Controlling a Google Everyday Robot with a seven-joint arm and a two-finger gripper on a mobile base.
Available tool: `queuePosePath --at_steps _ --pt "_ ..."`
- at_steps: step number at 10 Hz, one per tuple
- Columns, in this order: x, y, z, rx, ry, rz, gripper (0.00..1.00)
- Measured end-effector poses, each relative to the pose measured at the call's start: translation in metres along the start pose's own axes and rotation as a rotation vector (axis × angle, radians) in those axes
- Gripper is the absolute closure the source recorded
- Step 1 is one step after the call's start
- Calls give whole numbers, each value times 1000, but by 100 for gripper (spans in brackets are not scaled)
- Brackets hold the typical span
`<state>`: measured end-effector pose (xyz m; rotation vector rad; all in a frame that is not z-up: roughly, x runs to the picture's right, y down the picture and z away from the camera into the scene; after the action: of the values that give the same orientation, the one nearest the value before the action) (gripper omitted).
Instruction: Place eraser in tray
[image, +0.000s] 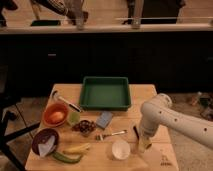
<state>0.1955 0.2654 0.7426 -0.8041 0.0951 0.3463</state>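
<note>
The dark-green tray (105, 93) sits at the back middle of the wooden table. The eraser (135, 131) is a narrow dark block lying on the table in front of the tray's right corner. My gripper (142, 143) points down at the table just right of and in front of the eraser, at the end of the white arm (170, 117) that reaches in from the right. The gripper hides the near end of the eraser.
A white cup (120, 149) stands left of the gripper, with a fork (111, 134) and a grey-blue pad (104, 119) behind it. On the left are an orange bowl (55, 115), a dark bowl (45, 141) and a banana (77, 148). A table edge (165, 150) is close on the right.
</note>
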Motion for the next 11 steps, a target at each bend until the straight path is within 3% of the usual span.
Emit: queuePosePath --at_steps 2,7,11 --pt "3 -4 9 14 28 67 20" --pt "30 -17 7 64 79 227 20" --pt "30 -25 27 14 51 313 20"
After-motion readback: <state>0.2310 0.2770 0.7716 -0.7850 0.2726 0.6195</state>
